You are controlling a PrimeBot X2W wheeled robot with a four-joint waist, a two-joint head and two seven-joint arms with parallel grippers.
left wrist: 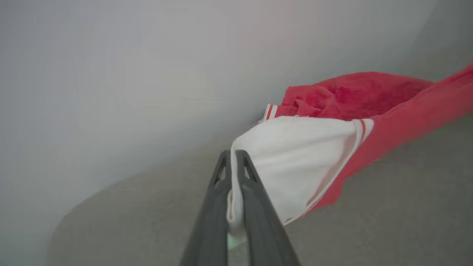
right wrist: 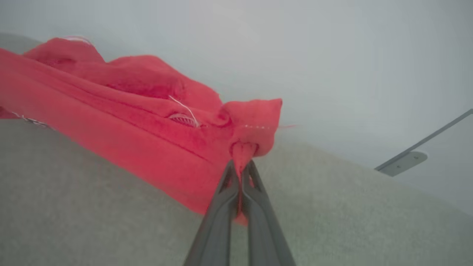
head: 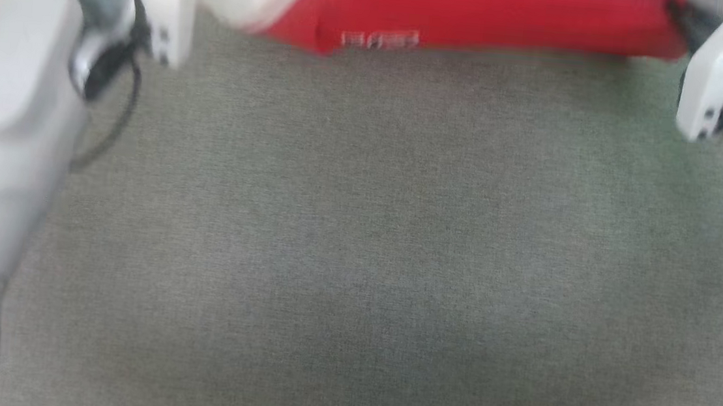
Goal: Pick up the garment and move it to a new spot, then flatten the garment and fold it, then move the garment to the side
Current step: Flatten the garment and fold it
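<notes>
Left claw: my left gripper (left wrist: 232, 154) was closed on the garment (left wrist: 351, 96). A fold of its white sleeve (left wrist: 295, 159) was pinched flat between both fingers and ran down between them.
Right claw: my right gripper (right wrist: 242, 165) was clamped on a bunched red corner of the same shirt, the cloth puckered just above the fingertips.
Garment, position: in the head view it sat at the far edge of the frame, stretched between my two arms, white end toward my left, red toward my right.
Garment, contact: I could not tell whether its lower edge touched the surface (head: 356, 261) or hung just above it.
Trim: white-red striped trim (left wrist: 360, 127) showed where sleeve met red body.
Tag: a small white tag (head: 379, 39) sat on the near red edge, too blurred to read.
Surface: grey-green, cloth-like, under both claws.
Head view quality: soft with blur.
</notes>
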